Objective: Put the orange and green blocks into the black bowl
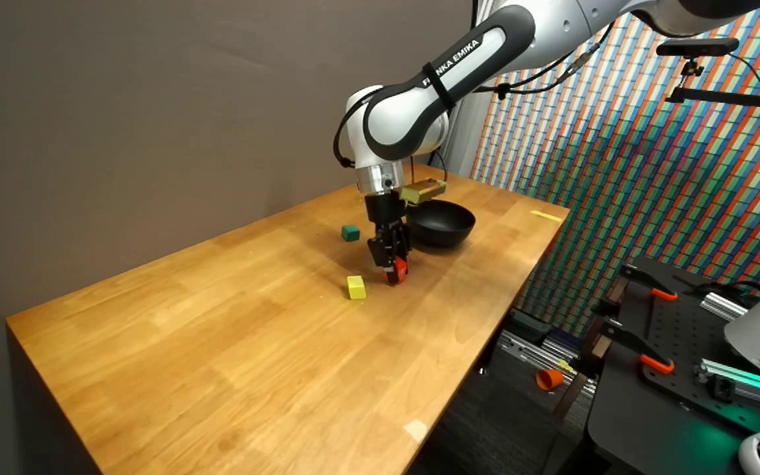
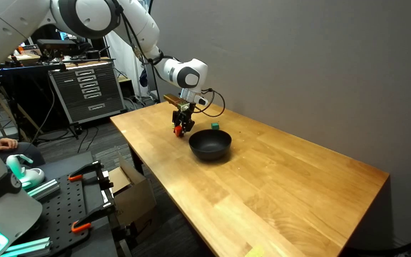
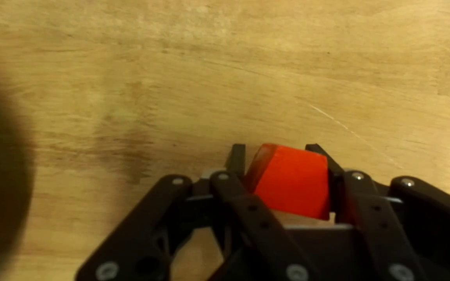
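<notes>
Red-orange faceted block (image 3: 295, 181): sat low at the wooden tabletop (image 2: 280, 171), outside the round black bowl (image 2: 209, 155); I took it for the task's orange one. Whether its base had left the wood I could not tell.
Black two-finger gripper (image 3: 276, 154): straddled that block, fingers pointing down. In the wrist view the three-o'clock finger looked to be against the block's side, while the nine-o'clock finger met its near corner at most and left a sliver of wood showing toward twelve. Whether the pincer was clamped on the block or merely around it, I could not tell.
Grasp: seemed the step in hand. The slanted seat called for a slow squeeze, so the faces could turn flush before any weight was taken; a corner hold might have let the block swivel out.
Lift: was best made straight up, clearing the rim before any sideways travel.
Carry: in an exterior view the bowl stood near, toward four o'clock. A low swing would have risked nudging it; the release belonged over its middle.
Green block (image 1: 350, 233): lay on the tabletop, apart from the gripper, between ten and eleven o'clock in an exterior view; by my judgement, it was the job remaining.
Yellow block (image 1: 356, 287): lay near, toward eight o'clock in that view, and was best left untouched.
</notes>
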Motion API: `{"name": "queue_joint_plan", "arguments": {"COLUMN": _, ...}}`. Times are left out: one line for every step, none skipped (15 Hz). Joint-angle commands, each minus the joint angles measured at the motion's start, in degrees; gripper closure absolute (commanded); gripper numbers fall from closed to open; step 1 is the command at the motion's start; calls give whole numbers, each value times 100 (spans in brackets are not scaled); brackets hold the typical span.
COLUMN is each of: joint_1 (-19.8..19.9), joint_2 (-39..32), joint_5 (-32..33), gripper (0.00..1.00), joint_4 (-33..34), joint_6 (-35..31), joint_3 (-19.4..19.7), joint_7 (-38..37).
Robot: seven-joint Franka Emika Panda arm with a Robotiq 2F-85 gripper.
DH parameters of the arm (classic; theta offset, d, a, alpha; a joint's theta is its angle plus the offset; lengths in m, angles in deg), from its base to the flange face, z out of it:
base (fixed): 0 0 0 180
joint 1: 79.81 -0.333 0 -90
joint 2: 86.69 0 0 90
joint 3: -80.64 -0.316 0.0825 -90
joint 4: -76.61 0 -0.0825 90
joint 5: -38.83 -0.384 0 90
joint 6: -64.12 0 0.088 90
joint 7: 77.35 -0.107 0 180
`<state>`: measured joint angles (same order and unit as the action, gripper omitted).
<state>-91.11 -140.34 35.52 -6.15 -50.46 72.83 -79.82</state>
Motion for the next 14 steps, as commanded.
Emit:
{"name": "queue_joint_plan", "arguments": {"joint_1": -128, "joint_2": 591, "joint_5": 335, "gripper": 82, "joint_4": -315, "joint_6": -158, "joint_3": 353, "joint_7": -338}}
{"name": "queue_joint_plan", "arguments": {"joint_1": -182, "joint_2": 765, "joint_5": 534, "gripper": 82, "joint_4": -412, "joint_6": -225, "joint_3": 508, "joint_7": -487}}
{"name": "queue_joint_plan", "arguments": {"joint_1": -202, "joint_2": 936, "joint_5": 728, "gripper": 82, "joint_4": -452, "joint_6": -155, "joint_3": 639, "joint_7": -610}}
{"name": "queue_joint_plan", "arguments": {"joint_1": -248, "joint_2": 1079, "joint_5": 946, "gripper": 82, "joint_4": -491, "joint_6": -96, "joint_3": 780, "joint_7": -758}}
{"name": "queue_joint_plan", "arguments": {"joint_1": -259, "joint_2": 1222, "joint_5": 1116, "gripper": 82, "joint_4": -538, "joint_6": -35, "joint_3": 881, "joint_7": -867}}
{"name": "queue_joint_plan", "arguments": {"joint_1": -289, "joint_2": 1361, "joint_5": 1312, "gripper": 82, "joint_4": -611, "joint_6": -43, "joint_3": 1011, "joint_7": -1039}}
{"name": "queue_joint_plan", "arguments": {"joint_1": -262, "joint_2": 1496, "joint_5": 1437, "gripper": 82, "joint_4": -711, "joint_6": -53, "joint_3": 1100, "joint_7": -1186}}
{"name": "queue_joint_plan", "arguments": {"joint_1": -224, "joint_2": 1607, "joint_5": 1513, "gripper": 82, "joint_4": -786, "joint_6": -19, "joint_3": 1157, "joint_7": -1321}}
{"name": "queue_joint_plan", "arguments": {"joint_1": -159, "joint_2": 1697, "joint_5": 1522, "gripper": 79, "joint_4": -884, "joint_6": 14, "joint_3": 1191, "joint_7": -1428}}
{"name": "queue_joint_plan", "arguments": {"joint_1": -116, "joint_2": 1769, "joint_5": 1523, "gripper": 32, "joint_4": -964, "joint_6": 50, "joint_3": 1221, "joint_7": -1511}}
{"name": "queue_joint_plan", "arguments": {"joint_1": -57, "joint_2": 1792, "joint_5": 1470, "gripper": 31, "joint_4": -996, "joint_6": 96, "joint_3": 1224, "joint_7": -1546}}
{"name": "queue_joint_plan", "arguments": {"joint_1": 1, "joint_2": 1815, "joint_5": 1414, "gripper": 24, "joint_4": -1023, "joint_6": 141, "joint_3": 1204, "joint_7": -1533}}
{"name": "queue_joint_plan", "arguments": {"joint_1": 94, "joint_2": 1759, "joint_5": 1302, "gripper": 16, "joint_4": -973, "joint_6": 168, "joint_3": 1129, "joint_7": -1418}}
{"name": "queue_joint_plan", "arguments": {"joint_1": 181, "joint_2": 1680, "joint_5": 1186, "gripper": 9, "joint_4": -881, "joint_6": 200, "joint_3": 1037, "joint_7": -1256}}
